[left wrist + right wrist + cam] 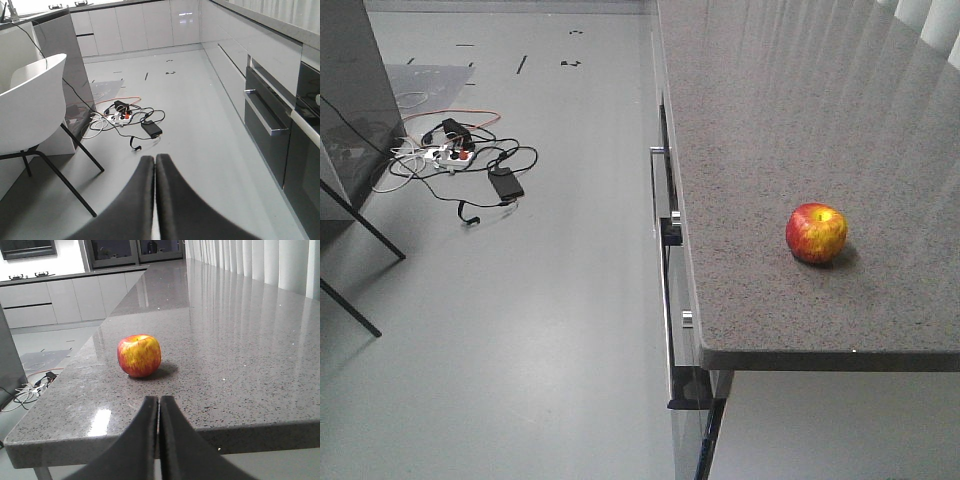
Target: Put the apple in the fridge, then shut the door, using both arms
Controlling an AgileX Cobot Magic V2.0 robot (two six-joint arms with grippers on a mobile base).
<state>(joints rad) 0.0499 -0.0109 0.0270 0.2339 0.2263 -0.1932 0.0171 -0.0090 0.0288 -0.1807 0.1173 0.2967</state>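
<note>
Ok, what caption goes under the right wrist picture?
Red-yellow apple sits on the speckled grey counter, shut right end effector facing it.

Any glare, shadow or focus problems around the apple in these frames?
Front view: apple sharp, soft shadow at its right, pale streaks on the counter. Right wrist view: curtain reflections stripe the counter, glare patch near its front edge, right tool a dark silhouette. Left wrist view: evenly lit, left tool dark, cabinet fronts glossy.

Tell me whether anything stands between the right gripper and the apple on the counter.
Nothing visible does. In the right wrist view, the shut black right gripper points at the small round red-and-yellow apple across a bare stretch of speckled grey stone countertop.
</note>
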